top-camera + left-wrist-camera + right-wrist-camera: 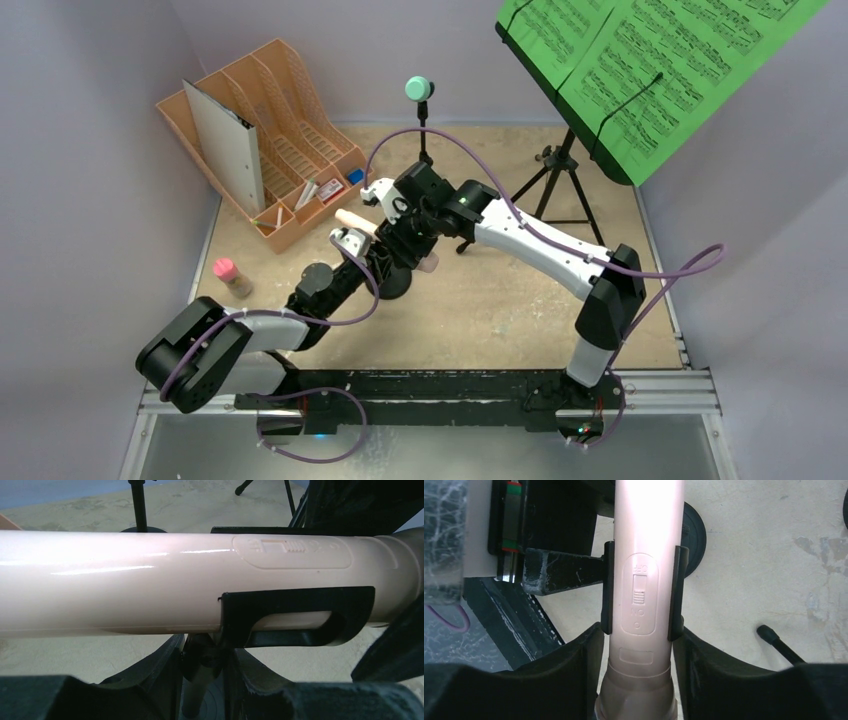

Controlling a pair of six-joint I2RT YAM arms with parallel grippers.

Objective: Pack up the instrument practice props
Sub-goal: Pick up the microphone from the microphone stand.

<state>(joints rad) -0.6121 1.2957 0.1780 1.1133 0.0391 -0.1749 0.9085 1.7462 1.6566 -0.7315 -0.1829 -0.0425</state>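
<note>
The pink toy microphone (352, 219) lies level in the black clip (300, 615) of a short round-based clip pole (395, 287) at the table's middle. My left gripper (205, 650) is shut on that pole's joint just under the clip. My right gripper (639, 635) is closing on the pink microphone (649, 530) near its head, just behind the clip arms. The teal toy microphone (419, 89) stands on the other clip pole (424, 140) at the back. The black tripod (560, 185) at the back right carries green sheet-music pages (650, 60) on its desk.
An orange slotted file rack (290, 130) with a grey binder (225, 135) stands at the back left. A small pink-capped object (228, 272) sits near the left edge. A tripod foot (779, 642) lies close to the right of my right gripper.
</note>
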